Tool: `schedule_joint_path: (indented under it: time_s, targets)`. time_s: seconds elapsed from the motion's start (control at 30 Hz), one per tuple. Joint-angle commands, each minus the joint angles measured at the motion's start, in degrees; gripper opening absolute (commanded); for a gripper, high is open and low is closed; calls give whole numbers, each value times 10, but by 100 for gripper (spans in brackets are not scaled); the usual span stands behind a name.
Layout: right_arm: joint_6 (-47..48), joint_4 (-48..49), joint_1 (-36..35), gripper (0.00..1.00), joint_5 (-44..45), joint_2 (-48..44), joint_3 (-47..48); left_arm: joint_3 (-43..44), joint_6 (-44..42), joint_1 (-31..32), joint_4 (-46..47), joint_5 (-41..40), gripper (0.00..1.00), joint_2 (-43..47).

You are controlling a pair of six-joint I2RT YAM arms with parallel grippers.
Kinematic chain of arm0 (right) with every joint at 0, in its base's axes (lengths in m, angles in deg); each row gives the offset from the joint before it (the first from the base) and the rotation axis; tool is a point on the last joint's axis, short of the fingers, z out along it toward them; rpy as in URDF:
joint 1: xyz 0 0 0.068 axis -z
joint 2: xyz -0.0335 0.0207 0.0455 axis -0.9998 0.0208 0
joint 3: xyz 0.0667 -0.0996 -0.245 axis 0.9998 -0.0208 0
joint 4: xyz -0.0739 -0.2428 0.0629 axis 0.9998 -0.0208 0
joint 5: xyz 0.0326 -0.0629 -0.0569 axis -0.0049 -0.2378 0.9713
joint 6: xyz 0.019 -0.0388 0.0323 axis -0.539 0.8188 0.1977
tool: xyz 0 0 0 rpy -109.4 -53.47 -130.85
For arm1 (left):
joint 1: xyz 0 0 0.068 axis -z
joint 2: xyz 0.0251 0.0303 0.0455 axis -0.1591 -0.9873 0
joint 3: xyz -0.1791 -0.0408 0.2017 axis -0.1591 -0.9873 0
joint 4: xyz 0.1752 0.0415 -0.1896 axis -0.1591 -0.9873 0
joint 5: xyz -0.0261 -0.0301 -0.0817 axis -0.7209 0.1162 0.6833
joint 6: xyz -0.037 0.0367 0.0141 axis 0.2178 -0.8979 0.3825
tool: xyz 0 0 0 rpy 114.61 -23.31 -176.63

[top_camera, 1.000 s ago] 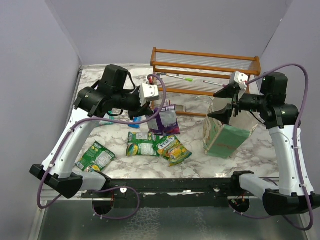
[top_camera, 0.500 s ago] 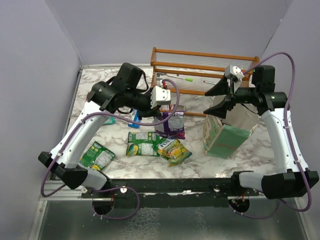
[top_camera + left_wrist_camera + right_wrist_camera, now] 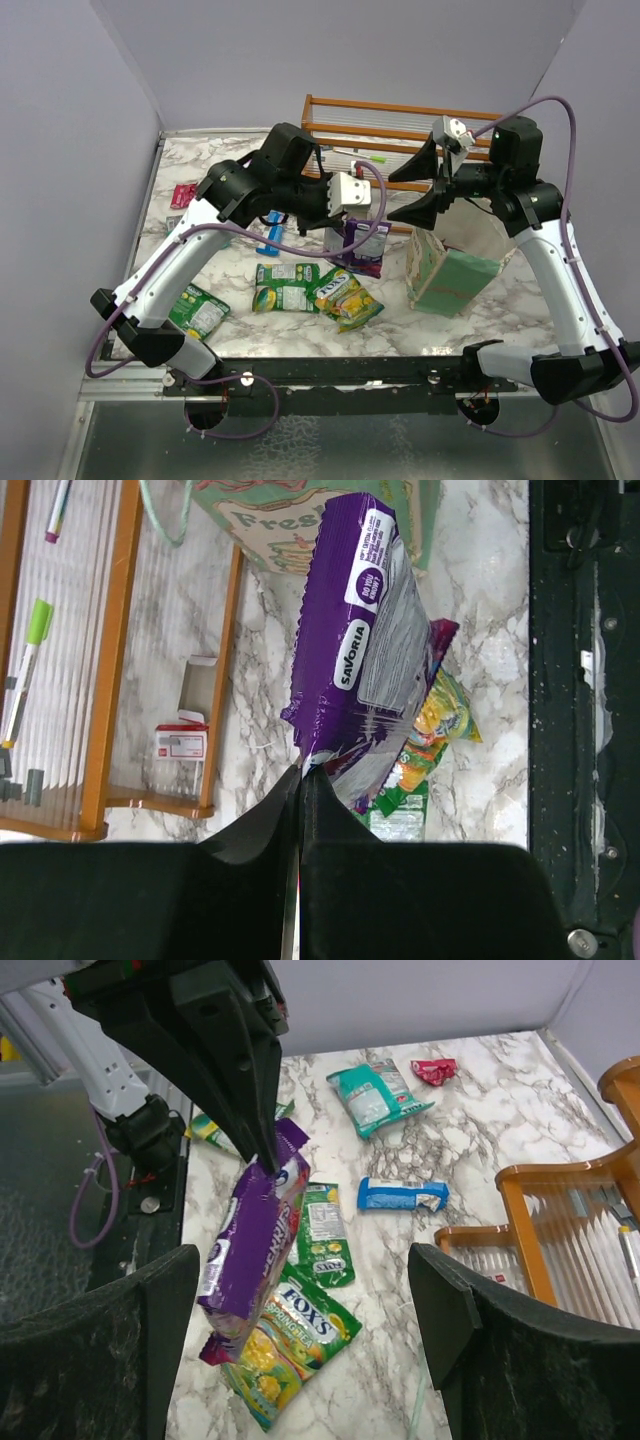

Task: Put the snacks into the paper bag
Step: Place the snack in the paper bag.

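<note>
Nearby, green-and-yellow packets [image 3: 285, 287] are lying on the table [image 3: 250, 335]. Beyond them the left gripper [image 3: 300, 777] is pinching a purple packet [image 3: 355, 660] by its edge, dangling it just beside the paper bag [image 3: 450, 275]; next the right gripper needs to take it from the left. Farther back, the right gripper [image 3: 412, 188] is hanging spread wide.

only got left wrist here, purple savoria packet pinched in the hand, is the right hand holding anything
observer: no, the right hand is open wide and empty.
operator: where's the bag from my packet
observer: the paper bag stands to the right of the purple packet, which isn't over its opening yet.
operator: what's left
observer: a teal packet, red packet and blue bar wrapper lie on the table, left side.
</note>
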Motion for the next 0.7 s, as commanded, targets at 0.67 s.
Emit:
schedule_joint_path:
  time_s: [0.67]
  targets:
    - [4,-22,-67,46,41,39,-16,39,47,42,83,-133,0,4]
